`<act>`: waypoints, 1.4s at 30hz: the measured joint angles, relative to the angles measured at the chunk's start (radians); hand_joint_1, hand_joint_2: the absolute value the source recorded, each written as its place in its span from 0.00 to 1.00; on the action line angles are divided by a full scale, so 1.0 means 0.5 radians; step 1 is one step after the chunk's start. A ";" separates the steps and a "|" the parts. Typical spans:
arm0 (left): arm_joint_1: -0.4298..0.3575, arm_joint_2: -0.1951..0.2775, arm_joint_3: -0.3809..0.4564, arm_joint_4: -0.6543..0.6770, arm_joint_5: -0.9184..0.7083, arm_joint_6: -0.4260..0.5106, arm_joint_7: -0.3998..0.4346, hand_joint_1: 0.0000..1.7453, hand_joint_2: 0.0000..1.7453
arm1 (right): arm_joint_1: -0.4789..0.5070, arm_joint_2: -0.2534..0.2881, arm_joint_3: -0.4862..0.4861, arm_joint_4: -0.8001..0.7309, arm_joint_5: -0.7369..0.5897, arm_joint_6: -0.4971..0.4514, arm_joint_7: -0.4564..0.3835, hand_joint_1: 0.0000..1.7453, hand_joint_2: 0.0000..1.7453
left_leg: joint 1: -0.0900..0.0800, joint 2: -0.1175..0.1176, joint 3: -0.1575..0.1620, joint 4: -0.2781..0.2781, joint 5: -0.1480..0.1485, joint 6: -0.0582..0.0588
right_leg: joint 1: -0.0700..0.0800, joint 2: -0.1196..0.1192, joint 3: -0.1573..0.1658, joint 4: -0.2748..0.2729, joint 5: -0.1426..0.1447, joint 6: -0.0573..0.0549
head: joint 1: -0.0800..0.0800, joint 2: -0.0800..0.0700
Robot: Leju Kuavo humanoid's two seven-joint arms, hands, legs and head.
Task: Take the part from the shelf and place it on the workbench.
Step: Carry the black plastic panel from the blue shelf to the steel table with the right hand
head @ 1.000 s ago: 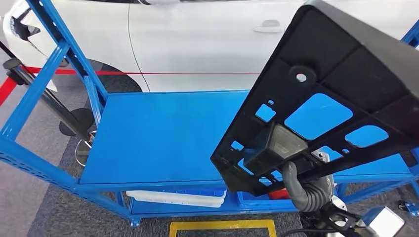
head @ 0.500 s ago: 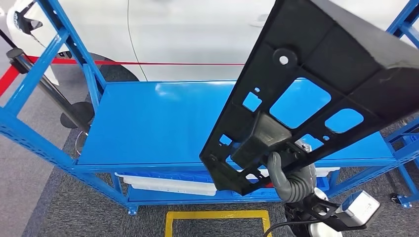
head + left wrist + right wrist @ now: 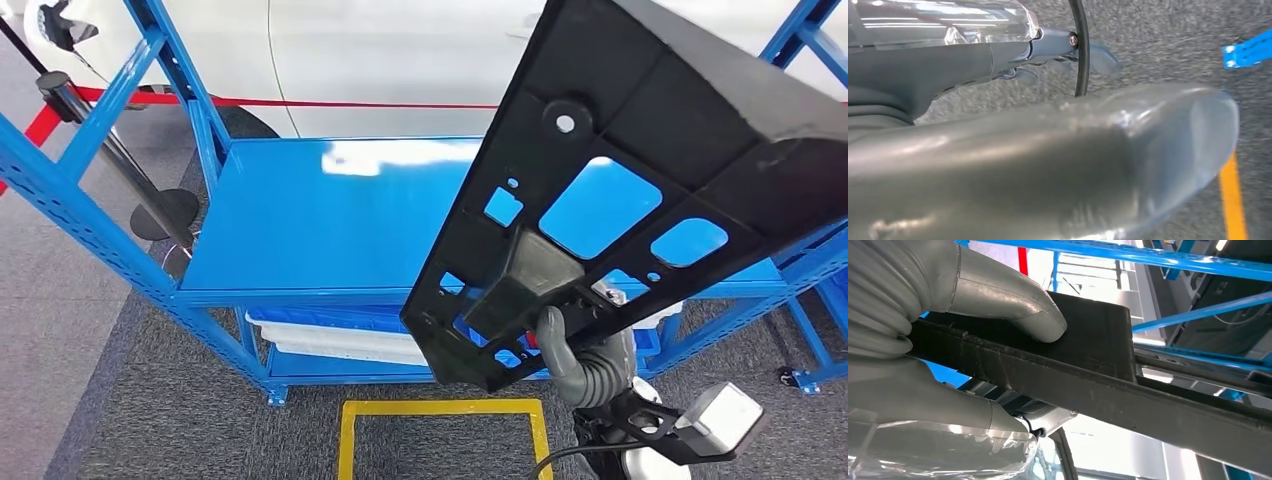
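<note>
Between the thumb and the fingers of the right hand (image 3: 590, 365) sits the lower edge of the part (image 3: 640, 170), a large black plastic panel with a ribbed back and several cut-out windows. In the right wrist view the grey thumb (image 3: 1013, 302) presses flat on one face of the part (image 3: 1108, 370) while the fingers (image 3: 938, 405) close under its opposite face, so the hand grips it firmly by the rim. From that grip the panel rises tilted, up and away from the fingers toward the far right, held in the air above the blue shelf (image 3: 330, 215); it touches no surface. Through the panel's windows, beyond the fingertips, the shelf's blue top board shows. Beneath that board, on the lower level just left of the gripping fingers, lies a white tray-like piece (image 3: 320, 340), and a small red item shows close beside the thumb, partly hidden by the panel. On the grey carpet near the wrist is a yellow taped rectangle (image 3: 440, 415). Behind the shelf, far past the fingers, stands a white car (image 3: 400, 55) with a red barrier tape (image 3: 300, 102) running along it and a black post (image 3: 110, 150) on a round base. The left hand (image 3: 1038, 165) appears in the left wrist view as a blurred grey mass over the carpet, beside a yellow line (image 3: 1233, 200) and a blue shelf foot (image 3: 1248, 50); whether its fingers are spread or curled cannot be told.
</note>
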 joint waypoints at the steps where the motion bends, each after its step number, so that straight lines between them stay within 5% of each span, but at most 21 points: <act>1: 0.001 0.001 0.000 0.000 -0.015 0.011 0.012 0.00 0.00 | -0.005 0.001 0.007 0.002 -0.001 -0.008 0.001 1.00 1.00 | -0.001 0.000 -0.004 -0.002 0.016 -0.013 | 0.008 0.002 0.020 -0.045 -0.015 -0.012 | 0.002 0.000; 4: 0.010 0.011 0.000 0.000 -0.052 0.029 0.032 0.00 0.00 | -0.013 0.011 0.025 0.017 -0.009 -0.030 0.004 1.00 1.00 | 0.004 -0.003 -0.031 0.007 0.021 -0.052 | 0.011 -0.006 -0.020 -0.066 0.037 -0.063 | 0.008 0.000; 8: 0.026 0.027 0.000 0.000 -0.102 0.032 0.010 0.00 0.00 | 0.034 0.044 0.053 0.039 0.019 -0.066 -0.024 1.00 1.00 | 0.011 -0.004 -0.130 0.376 -0.333 -0.086 | 0.013 -0.021 -0.123 -0.073 0.130 -0.112 | -0.009 0.000; 10: 0.032 0.033 0.000 0.000 -0.116 0.033 -0.005 0.00 0.00 | 0.096 0.055 0.074 0.046 0.043 -0.087 -0.059 1.00 1.00 | 0.011 -0.004 -0.117 0.531 -0.355 -0.093 | 0.019 -0.028 -0.182 -0.062 0.169 -0.111 | -0.008 0.000; 11: 0.036 0.035 0.000 0.000 -0.117 0.035 -0.008 0.00 0.00 | 0.126 0.058 0.082 0.047 0.050 -0.094 -0.075 1.00 1.00 | 0.011 -0.004 -0.069 0.518 -0.305 -0.093 | 0.020 -0.029 -0.214 -0.052 0.186 -0.108 | -0.009 0.000; 13: 0.044 0.041 0.000 0.000 -0.122 0.043 -0.004 0.00 0.00 | 0.179 0.062 0.096 0.047 0.063 -0.105 -0.102 1.00 1.00 | 0.010 -0.005 0.117 0.305 -0.216 -0.083 | 0.022 -0.029 -0.273 -0.026 0.217 -0.096 | -0.009 0.000; 15: 0.047 0.049 0.000 0.000 -0.133 0.054 0.010 0.00 0.00 | 0.217 0.066 0.106 0.046 0.074 -0.115 -0.116 1.00 1.00 | 0.003 -0.009 0.297 0.037 -0.235 -0.063 | 0.026 -0.027 -0.307 -0.005 0.244 -0.077 | -0.008 0.000; 17: 0.051 0.058 0.000 0.000 -0.145 0.061 0.028 0.00 0.00 | 0.237 0.073 0.114 0.047 0.072 -0.123 -0.116 1.00 1.00 | -0.008 -0.010 0.343 -0.065 -0.260 -0.039 | 0.026 -0.026 -0.317 -0.005 0.279 -0.053 | -0.007 0.000; 19: 0.054 0.061 0.001 0.000 -0.159 0.061 0.040 0.00 0.00 | 0.245 0.078 0.120 0.048 0.046 -0.126 -0.107 1.00 1.00 | -0.004 -0.001 0.310 -0.067 -0.220 -0.006 | 0.021 -0.020 -0.333 0.003 0.272 -0.029 | -0.007 0.000; 20: 0.054 0.063 0.001 0.001 -0.167 0.058 0.043 0.00 0.00 | 0.247 0.079 0.120 0.048 0.027 -0.125 -0.099 1.00 1.00 | 0.000 0.005 0.287 -0.072 -0.194 0.013 | 0.019 -0.015 -0.351 0.037 0.216 -0.020 | -0.003 0.000; 23: 0.055 0.066 0.001 0.001 -0.197 0.044 0.035 0.00 0.00 | 0.248 0.079 0.116 0.051 -0.034 -0.114 -0.076 1.00 1.00 | -0.001 0.015 0.197 -0.072 -0.115 0.043 | 0.013 -0.008 -0.425 0.338 -0.086 -0.003 | 0.008 0.000; 24: 0.056 0.066 0.001 0.001 -0.205 0.040 0.031 0.00 0.00 | 0.248 0.078 0.112 0.055 -0.053 -0.110 -0.070 1.00 1.00 | -0.003 0.017 0.163 -0.069 -0.089 0.044 | 0.012 -0.008 -0.434 0.450 -0.132 0.001 | 0.009 0.000; 26: 0.056 0.066 0.001 0.001 -0.215 0.034 0.023 0.00 0.00 | 0.248 0.077 0.102 0.063 -0.078 -0.104 -0.063 1.00 1.00 | -0.006 0.018 0.090 -0.054 -0.042 0.039 | 0.011 -0.008 -0.386 0.531 -0.071 0.002 | 0.009 0.000; 27: 0.056 0.066 0.001 0.001 -0.221 0.033 0.021 0.00 0.00 | 0.247 0.076 0.096 0.065 -0.088 -0.101 -0.060 1.00 1.00 | -0.008 0.018 0.053 -0.045 -0.021 0.036 | 0.012 -0.008 -0.314 0.477 -0.006 -0.005 | 0.008 0.000; 28: 0.055 0.066 0.001 0.001 -0.227 0.033 0.020 0.00 0.00 | 0.246 0.076 0.089 0.065 -0.094 -0.097 -0.058 1.00 1.00 | -0.010 0.018 0.022 -0.035 -0.002 0.032 | 0.016 -0.008 -0.208 0.361 0.033 -0.017 | 0.008 0.000; 30: 0.056 0.065 0.001 0.001 -0.240 0.033 0.019 0.00 0.00 | 0.238 0.076 0.076 0.065 -0.102 -0.086 -0.053 1.00 1.00 | -0.016 0.018 -0.017 -0.020 0.033 0.017 | 0.028 -0.008 0.018 0.055 0.006 -0.044 | 0.006 0.000; 32: 0.057 0.066 0.005 0.001 -0.251 0.034 0.021 0.00 0.00 | 0.230 0.075 0.069 0.065 -0.106 -0.078 -0.048 1.00 1.00 | -0.014 0.018 -0.029 -0.028 0.073 -0.007 | 0.041 -0.009 0.111 -0.109 -0.039 -0.062 | 0.008 0.000; 35: 0.062 0.070 0.016 0.001 -0.260 0.034 0.025 0.00 0.00 | 0.222 0.076 0.065 0.071 -0.108 -0.071 -0.040 1.00 1.00 | -0.010 0.015 -0.056 -0.031 0.070 -0.042 | 0.033 -0.015 0.062 -0.141 0.032 -0.097 | 0.010 0.000; 39: 0.066 0.081 0.019 0.001 -0.262 0.034 0.028 0.00 0.00 | 0.215 0.076 0.065 0.079 -0.108 -0.070 -0.035 1.00 1.00 | 0.005 0.012 -0.154 0.380 -0.310 -0.082 | 0.023 -0.027 -0.073 -0.135 0.142 -0.122 | -0.007 0.000; 40: 0.065 0.082 0.020 0.001 -0.263 0.034 0.028 0.00 0.00 | 0.215 0.076 0.065 0.081 -0.108 -0.069 -0.033 1.00 1.00 | 0.009 0.012 -0.158 0.495 -0.331 -0.090 | 0.022 -0.029 -0.112 -0.124 0.165 -0.119 | -0.006 0.000; 42: 0.063 0.084 0.023 0.001 -0.268 0.034 0.028 0.00 0.00 | 0.215 0.076 0.065 0.085 -0.108 -0.068 -0.028 1.00 1.00 | 0.019 0.012 -0.099 0.564 -0.236 -0.105 | 0.016 -0.032 -0.195 -0.092 0.206 -0.107 | -0.007 0.000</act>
